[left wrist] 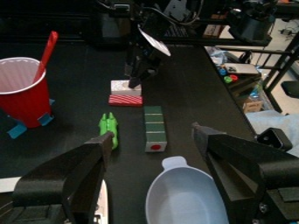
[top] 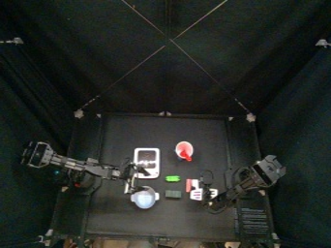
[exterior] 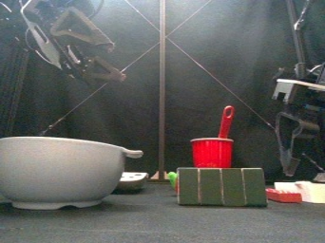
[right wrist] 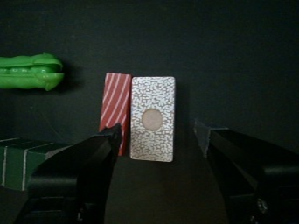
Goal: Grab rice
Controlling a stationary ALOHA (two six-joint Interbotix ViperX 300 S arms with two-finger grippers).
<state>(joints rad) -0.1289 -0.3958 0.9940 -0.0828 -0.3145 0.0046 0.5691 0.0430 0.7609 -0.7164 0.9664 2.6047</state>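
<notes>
The rice is a white speckled packet beside a red striped block, lying flat on the black table. It also shows in the top view (top: pixel 203 194), at the right edge of the front view (exterior: pixel 302 193) and in the left wrist view (left wrist: pixel 125 93). My right gripper (right wrist: pixel 158 131) is open just above it, with one jaw on either side and neither touching it; it shows in the top view (top: pixel 214 194). My left gripper (left wrist: pixel 152 138) is open and empty, held high at the left (exterior: pixel 102 65).
A grey bowl (exterior: pixel 57 171) stands front left. A dark green box (exterior: pixel 222 186) lies mid-front, with a red cup holding a red spoon (exterior: pixel 212 152) behind it. A green toy (left wrist: pixel 108 127) lies beside the box. A white flat item (top: pixel 146 160) lies further back.
</notes>
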